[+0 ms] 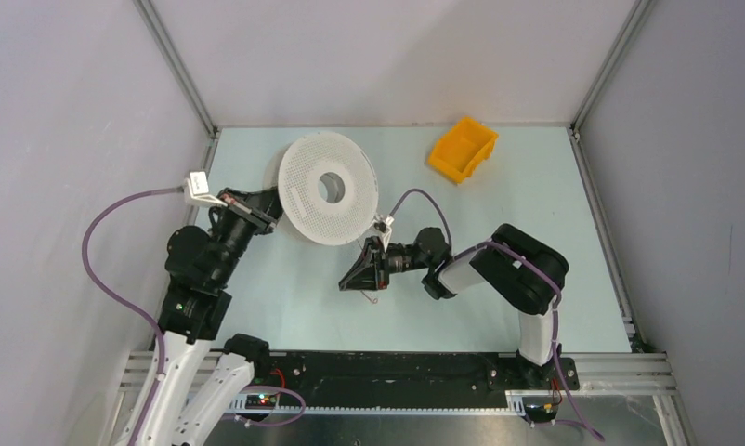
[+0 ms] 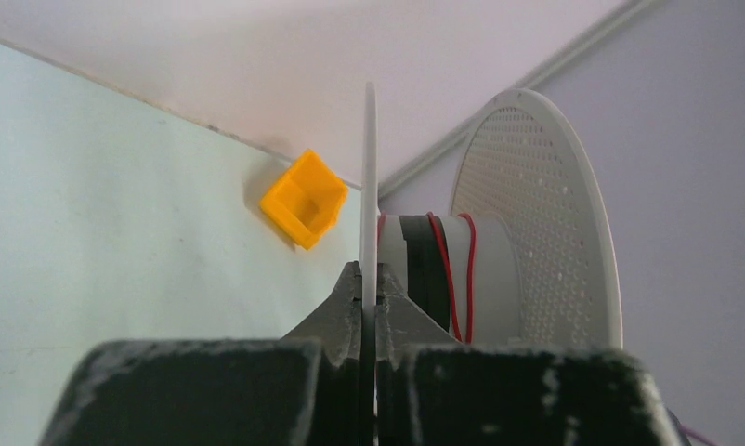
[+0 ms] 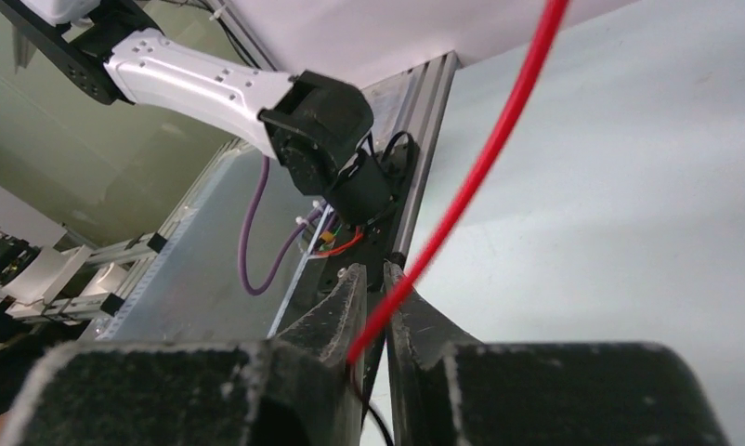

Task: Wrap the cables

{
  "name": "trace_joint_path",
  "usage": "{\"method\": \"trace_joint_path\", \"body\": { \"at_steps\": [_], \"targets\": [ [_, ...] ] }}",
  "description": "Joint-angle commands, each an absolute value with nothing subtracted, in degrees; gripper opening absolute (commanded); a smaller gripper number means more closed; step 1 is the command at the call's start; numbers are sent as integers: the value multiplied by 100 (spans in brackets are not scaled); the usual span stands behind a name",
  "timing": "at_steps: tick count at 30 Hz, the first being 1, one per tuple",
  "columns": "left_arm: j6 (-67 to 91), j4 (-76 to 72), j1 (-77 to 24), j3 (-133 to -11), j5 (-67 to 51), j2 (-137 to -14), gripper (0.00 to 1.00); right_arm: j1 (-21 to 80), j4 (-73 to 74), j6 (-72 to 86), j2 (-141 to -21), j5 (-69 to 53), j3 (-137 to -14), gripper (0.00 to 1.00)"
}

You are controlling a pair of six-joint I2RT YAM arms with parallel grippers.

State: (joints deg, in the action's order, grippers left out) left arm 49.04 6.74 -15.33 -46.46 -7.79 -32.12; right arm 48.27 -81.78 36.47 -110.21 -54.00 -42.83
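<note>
Honestly, with my left gripper (image 2: 369, 283) clamped on the spool (image 2: 536, 232) flange, a few turns of red cable (image 2: 470, 279) on its hub and a strand threaded between the near-shut fingers of my right gripper (image 3: 373, 279), pinched or not I cannot tell, I fear it slipping out and unwinding.

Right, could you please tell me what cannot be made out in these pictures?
- Right wrist view: whether the right pincer really clamps the wire; its fingers hide the contact, and the top edge cuts off the wire.
- Top view: the wire is too thin to trace.
- Left wrist view: the left pincer, shut on the spool's near flange, blocks the core's lower part, so the number of wound turns is unclear.
</note>
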Motion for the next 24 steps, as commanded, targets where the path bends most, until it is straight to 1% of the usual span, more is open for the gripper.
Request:
{"method": "trace_joint_path", "body": {
  "at_steps": [1,3,4,7,9,10,12,13,14,15,17,20,24],
  "targets": [
    [5127,61,-1462,-4696,502,-2972,0,5027,-8505,3706,-10857,-5085,-3979,14],
    [5000,243,-1459,-4694,1153,-2929,0,5079,-8326,3682,-10638,-4898,-3814,11],
    [4882,305,-1459,-4700,1266,-2924,0,5097,-8197,3606,-10544,-4835,-3742,9],
    [4583,430,-1467,-4698,1686,-2920,0,5278,-7070,3052,-9981,-4362,-3703,2],
    [4472,496,-1469,-4633,1838,-2907,0,5451,-6340,2547,-9555,-3967,-3709,1],
    [4416,509,-1469,-4601,1873,-2913,0,5507,-6057,2376,-9418,-3843,-3764,1],
    [4224,536,-1468,-4559,1966,-2940,0,5664,-5127,1914,-9040,-3358,-3973,0],
    [4068,536,-1474,-4543,2025,-2972,0,5778,-4439,1615,-8836,-3248,-4069,0],
    [3972,547,-1475,-4537,2050,-2989,0,5838,-4114,1449,-8698,-3027,-4283,0],
    [3784,559,-1492,-4536,2092,-3037,0,5970,-3507,1144,-8651,-2915,-4494,0],
    [3468,582,-1542,-4540,2142,-3124,0,6149,-2750,781,-8572,-2648,-4816,0],
    [2996,713,-1693,-4551,2255,-3253,0,6383,-1918,493,-8573,-2415,-5231,0],
    [2382,922,-2158,-4544,2635,-3358,0,6603,-1181,218,-8663,-2334,-5842,0]
  ]
}}
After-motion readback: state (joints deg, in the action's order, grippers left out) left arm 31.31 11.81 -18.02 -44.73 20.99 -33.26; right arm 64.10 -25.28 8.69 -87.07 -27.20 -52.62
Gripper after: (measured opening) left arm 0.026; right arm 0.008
